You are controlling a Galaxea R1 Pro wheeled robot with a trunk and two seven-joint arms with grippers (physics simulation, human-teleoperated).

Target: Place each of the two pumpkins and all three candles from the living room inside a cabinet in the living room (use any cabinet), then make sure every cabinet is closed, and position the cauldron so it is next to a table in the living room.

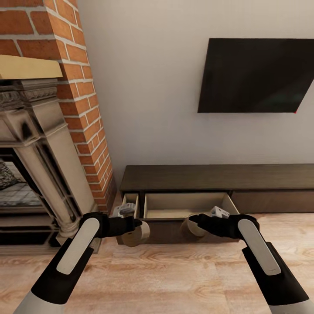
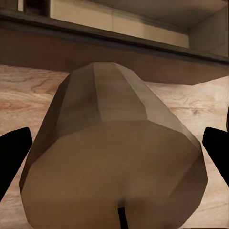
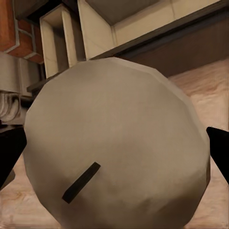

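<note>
Each of my grippers is shut on one beige candle, just in front of the dark brown cabinet. The left gripper holds its candle before the left end of the open wide drawer. The right gripper holds the other candle before the drawer's dark front panel. That drawer's pale interior looks bare. A narrow drawer to its left is open too. The pumpkins and the cauldron are out of view.
A stone-coloured fireplace and a brick chimney stand at the left, close to my left arm. A black TV hangs on the wall above the cabinet. Wooden floor lies under my arms.
</note>
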